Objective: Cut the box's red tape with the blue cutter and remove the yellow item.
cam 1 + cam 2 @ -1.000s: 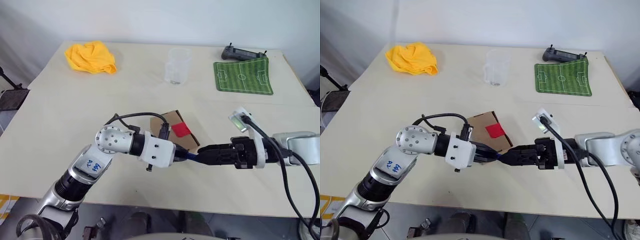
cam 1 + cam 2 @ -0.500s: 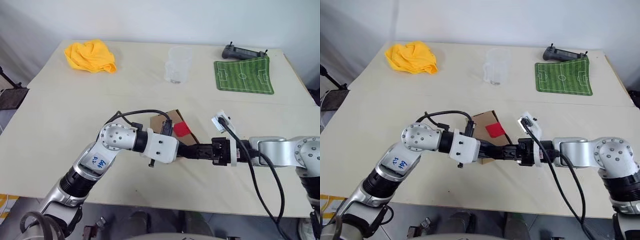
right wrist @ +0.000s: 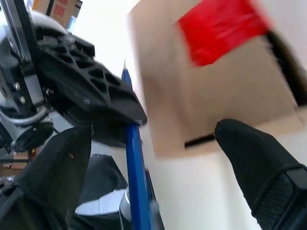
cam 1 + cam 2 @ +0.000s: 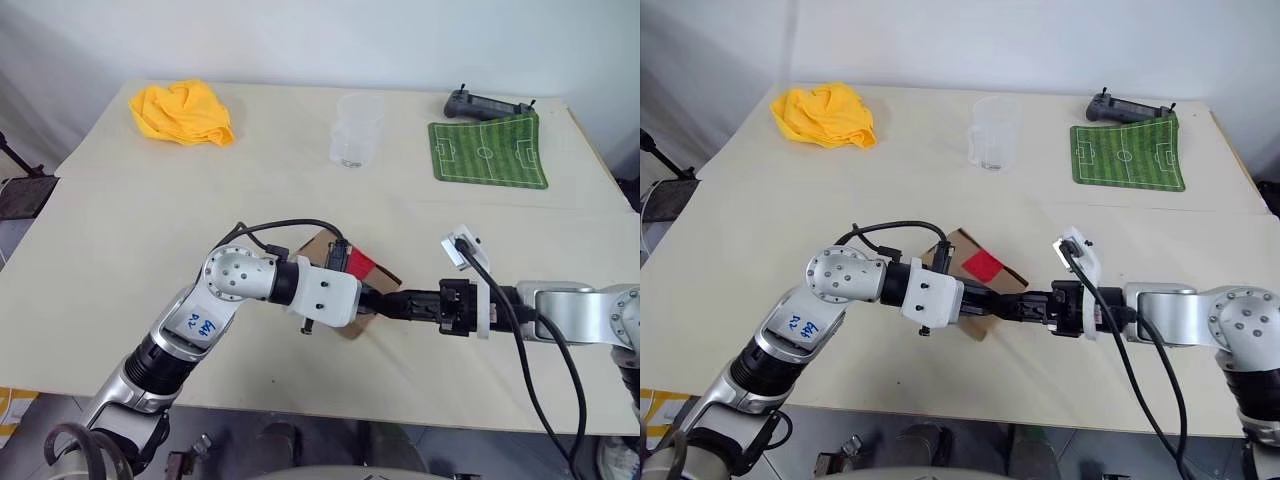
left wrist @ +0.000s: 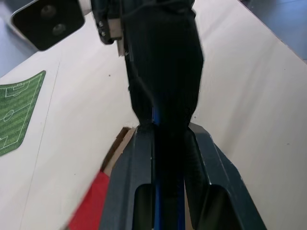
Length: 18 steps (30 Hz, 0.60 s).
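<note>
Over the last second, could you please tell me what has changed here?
The right gripper, jaws wide open, came in toward the left gripper around the slim blue stick cutter it holds. The small brown cardboard box with the red tape patch tilted slightly. The rest stayed.

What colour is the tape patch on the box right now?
Bright red, on the brown box; the red tape shows best in the right wrist view.

- The table (image 4: 120, 230) is pale.
- The box (image 4: 352, 278) with the red tape (image 4: 360, 264) lies near its centre.
- The left gripper (image 4: 372, 300) and right gripper (image 4: 398, 305) meet tip to tip at the box's 5 o'clock corner.
- A yellow cloth (image 4: 182, 112) lies at 11 o'clock.
- A clear cup (image 4: 356, 130) stands at 12 o'clock.
- A green pitch mat (image 4: 487, 152) and a black controller (image 4: 487, 104) lie at 1 o'clock.
</note>
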Available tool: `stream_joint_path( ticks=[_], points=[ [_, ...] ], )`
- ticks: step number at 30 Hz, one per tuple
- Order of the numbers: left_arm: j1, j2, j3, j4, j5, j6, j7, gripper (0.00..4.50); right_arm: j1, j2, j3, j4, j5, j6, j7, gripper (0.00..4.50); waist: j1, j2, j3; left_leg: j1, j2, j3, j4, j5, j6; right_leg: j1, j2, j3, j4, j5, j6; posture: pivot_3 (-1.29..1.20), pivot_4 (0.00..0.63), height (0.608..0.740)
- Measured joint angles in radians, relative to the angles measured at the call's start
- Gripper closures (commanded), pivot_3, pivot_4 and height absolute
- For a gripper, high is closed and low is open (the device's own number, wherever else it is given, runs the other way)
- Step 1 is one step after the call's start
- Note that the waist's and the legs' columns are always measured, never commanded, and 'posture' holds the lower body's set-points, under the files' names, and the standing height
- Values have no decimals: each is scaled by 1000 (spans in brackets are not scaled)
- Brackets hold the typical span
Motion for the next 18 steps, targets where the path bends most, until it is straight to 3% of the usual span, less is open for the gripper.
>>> stream_joint_path(
  ticks=[5, 18],
  points=[
    [0, -3, 0, 0, 0, -1, 2, 4056, 20, -89, -4, 14, -3, 24, 61, 29, 0, 0, 0, 0, 0, 0, 0, 0, 0, 0, 0, 0, 0, 0, 0, 0, 150, 740],
    [0, -26, 0, 0, 0, 0, 7, 4056, -60, -69, -3, 62, -3, 38, 40, 29, -1, 0, 0, 0, 0, 0, 0, 0, 0, 0, 0, 0, -1, 0, 0, 0, 150, 740]
  ],
)
